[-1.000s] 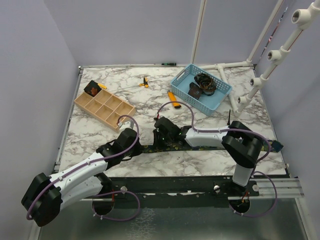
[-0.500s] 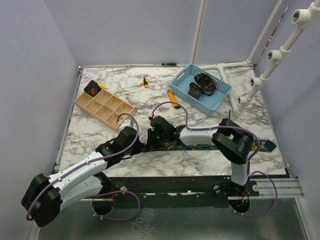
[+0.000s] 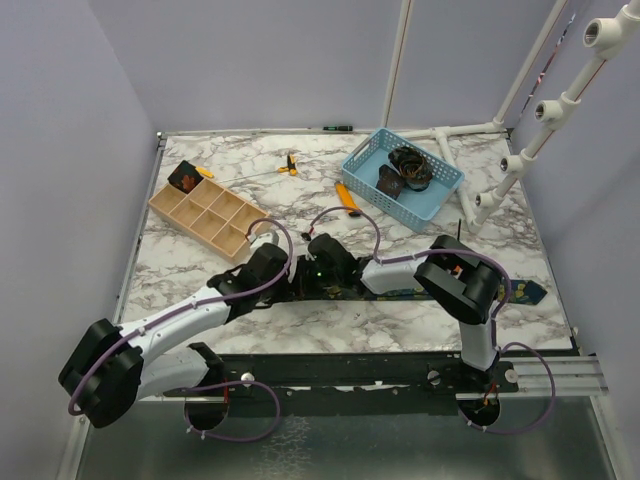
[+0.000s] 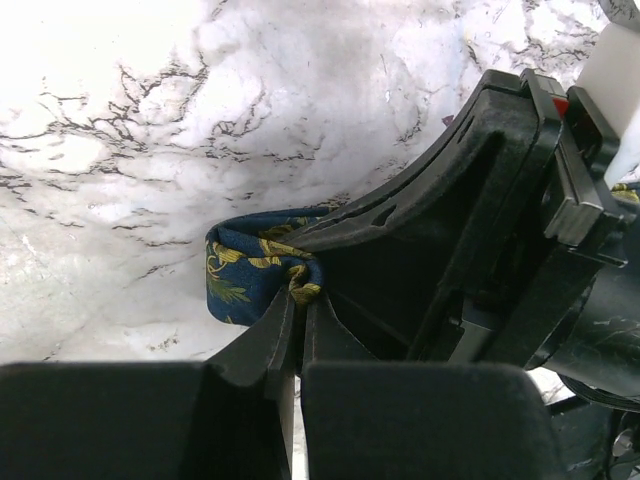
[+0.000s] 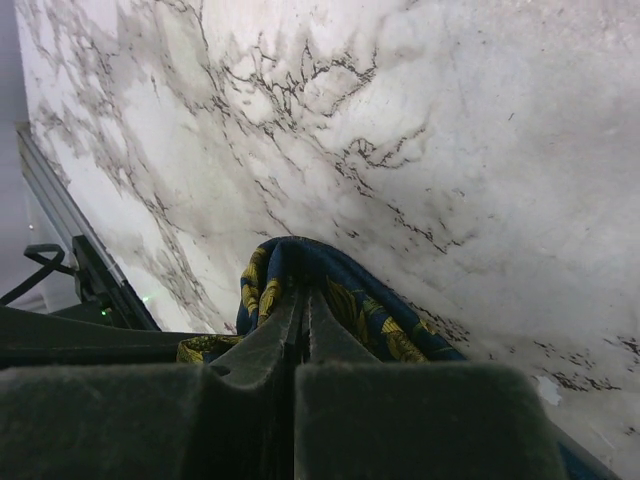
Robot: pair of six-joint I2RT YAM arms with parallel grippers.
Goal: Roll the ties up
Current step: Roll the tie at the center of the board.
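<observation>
A navy tie (image 3: pixel 528 291) with yellow-green floral print lies as a long strip along the table's front, and the right arm covers its middle. Its left end is lifted into a fold (image 4: pixel 245 270) (image 5: pixel 385 318). My left gripper (image 3: pixel 286 274) (image 4: pixel 300 298) is shut, pinching that folded end. My right gripper (image 3: pixel 312 270) (image 5: pixel 304 300) faces it from the right, shut on the same fold of fabric. The two grippers nearly touch. A dark coiled tie (image 3: pixel 410 165) sits in the blue basket.
The blue basket (image 3: pixel 441 203) stands at the back right. A wooden divided tray (image 3: pixel 212 213) at the back left holds a small dark coil (image 3: pixel 185 179). Orange-handled tools (image 3: pixel 347 199) (image 3: pixel 290 165) lie between them. A white pipe rack (image 3: pixel 500 170) rises on the right.
My right gripper has closed fully on the tie's fold. The left arm has swung right and forward toward it. The tie's far tail has slid a little left.
</observation>
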